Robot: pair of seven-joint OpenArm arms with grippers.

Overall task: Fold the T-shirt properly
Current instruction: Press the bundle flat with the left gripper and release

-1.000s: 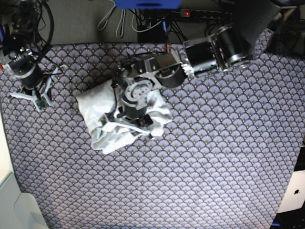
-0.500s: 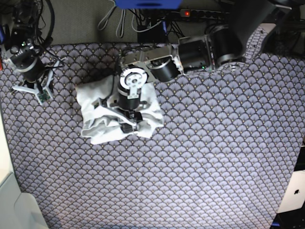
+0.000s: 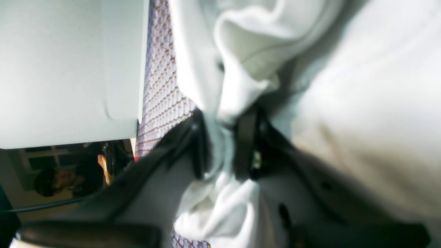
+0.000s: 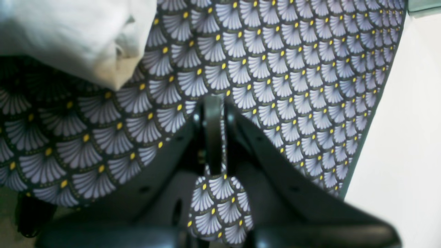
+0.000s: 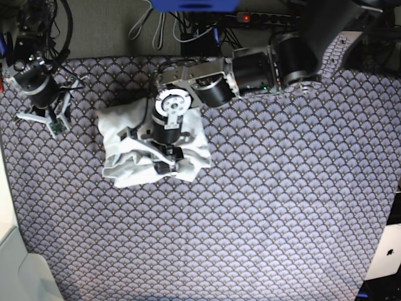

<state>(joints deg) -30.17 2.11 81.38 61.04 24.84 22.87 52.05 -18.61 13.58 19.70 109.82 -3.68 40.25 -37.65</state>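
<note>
The T-shirt (image 5: 128, 147) lies bunched in a rumpled heap in the upper left of the base view, on the counter (image 5: 269, 207) with its fan-patterned cover. My left tool (image 5: 164, 158) sits on top of the heap, reaching in from the upper right. In the left wrist view a twist of white cloth runs between its dark fingers (image 3: 245, 144), so it is grasping the T-shirt (image 3: 361, 103). My right tool (image 5: 53, 122) stands at the far upper left of the base view, well apart from the cloth. Its fingers (image 4: 213, 134) are clenched together on nothing, above the bare cover, with a corner of the T-shirt (image 4: 75, 38) at the upper left of that view.
</note>
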